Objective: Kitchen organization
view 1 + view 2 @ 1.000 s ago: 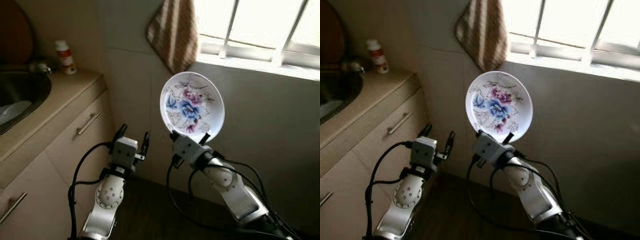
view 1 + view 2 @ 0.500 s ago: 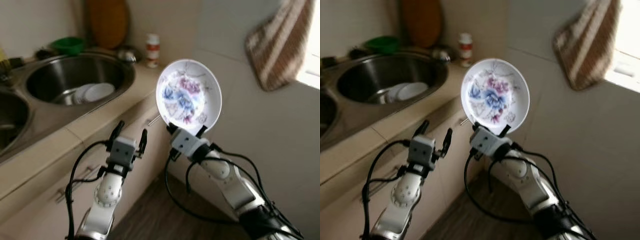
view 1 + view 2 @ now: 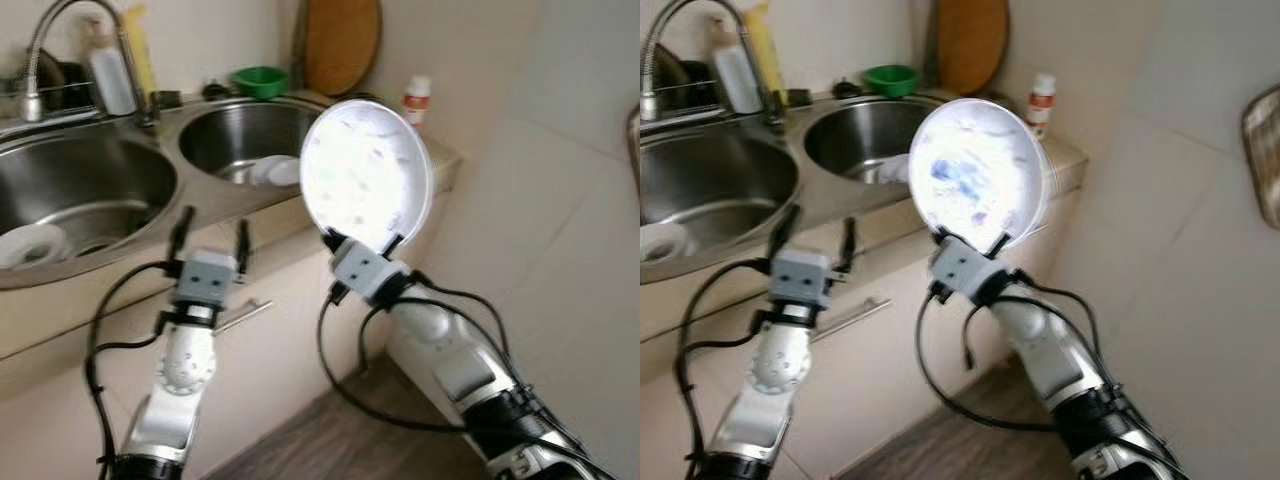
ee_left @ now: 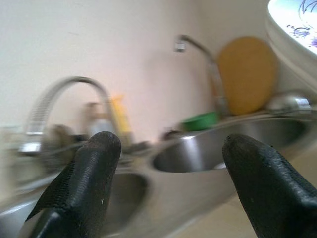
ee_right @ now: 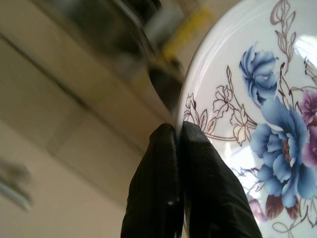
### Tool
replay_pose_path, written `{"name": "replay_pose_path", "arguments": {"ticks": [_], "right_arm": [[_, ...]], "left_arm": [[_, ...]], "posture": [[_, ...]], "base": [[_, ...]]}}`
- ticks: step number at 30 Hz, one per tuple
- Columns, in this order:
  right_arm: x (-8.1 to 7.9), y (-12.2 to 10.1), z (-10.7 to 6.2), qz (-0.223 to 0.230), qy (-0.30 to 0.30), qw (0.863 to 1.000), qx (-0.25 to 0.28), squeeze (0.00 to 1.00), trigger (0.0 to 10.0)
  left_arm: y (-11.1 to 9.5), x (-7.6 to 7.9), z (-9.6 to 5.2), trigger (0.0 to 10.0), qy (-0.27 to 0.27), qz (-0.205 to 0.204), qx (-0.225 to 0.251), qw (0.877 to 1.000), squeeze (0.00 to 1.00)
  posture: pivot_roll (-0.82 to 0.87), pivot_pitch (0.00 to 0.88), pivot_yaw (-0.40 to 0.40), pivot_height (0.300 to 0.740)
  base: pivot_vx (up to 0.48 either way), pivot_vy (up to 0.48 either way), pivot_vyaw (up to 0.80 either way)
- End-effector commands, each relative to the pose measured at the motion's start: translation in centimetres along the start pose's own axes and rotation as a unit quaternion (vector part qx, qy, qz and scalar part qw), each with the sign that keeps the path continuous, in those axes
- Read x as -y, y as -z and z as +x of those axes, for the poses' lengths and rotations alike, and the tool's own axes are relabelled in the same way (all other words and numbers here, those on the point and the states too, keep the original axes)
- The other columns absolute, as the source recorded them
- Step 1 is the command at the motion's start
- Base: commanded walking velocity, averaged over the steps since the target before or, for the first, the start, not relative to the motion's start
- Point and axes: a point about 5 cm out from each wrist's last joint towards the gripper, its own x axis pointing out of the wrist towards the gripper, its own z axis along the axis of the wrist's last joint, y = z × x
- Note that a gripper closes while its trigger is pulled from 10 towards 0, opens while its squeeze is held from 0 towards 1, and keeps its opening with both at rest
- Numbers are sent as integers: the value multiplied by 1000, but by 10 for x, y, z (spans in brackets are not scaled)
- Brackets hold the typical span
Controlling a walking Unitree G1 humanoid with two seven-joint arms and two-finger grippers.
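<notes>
Plate (image 3: 367,170), white with blue and purple flowers, stands upright at frame centre, its lower rim pinched by the right gripper (image 3: 362,246) before the counter edge (image 3: 290,215). Left gripper (image 3: 208,228), fingers spread and empty, hovers lower left below the double sink (image 3: 90,185).

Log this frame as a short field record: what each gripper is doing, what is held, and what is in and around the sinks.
right gripper: jaws shut on the rim of the floral plate, held upright
left gripper: jaws open, empty, raised before the counter edge
right sink basin: white dishes inside
left sink basin: one white dish
behind the sinks: faucet, green bowl, wooden board against the wall
counter corner: small white bottle
</notes>
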Motion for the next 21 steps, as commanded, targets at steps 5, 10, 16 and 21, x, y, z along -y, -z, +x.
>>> {"name": "replay_pose_path", "arguments": {"ticks": [5,10,16,21], "right_arm": [[12,2,0,-7,15,1000,7,0,0],[14,2,2,-5,18,1000,10,0,0],[19,0,7,1,31,999,19,0,0],[22,1,8,21,45,999,20,0,0]], "left_arm": [[-4,5,1,10000,-2,6,8,1000,0],[-5,2,2,10000,-9,10,11,1000,0],[-5,1,2,10000,-11,12,12,1000,0],[-6,0,3,10000,-12,12,14,1000,0]], "posture": [[58,0,-56,740],[59,0,-55,740],[63,0,-55,740],[66,0,-56,740]], "base": [[0,0,800],[0,0,800],[0,0,546],[0,0,0]]}}
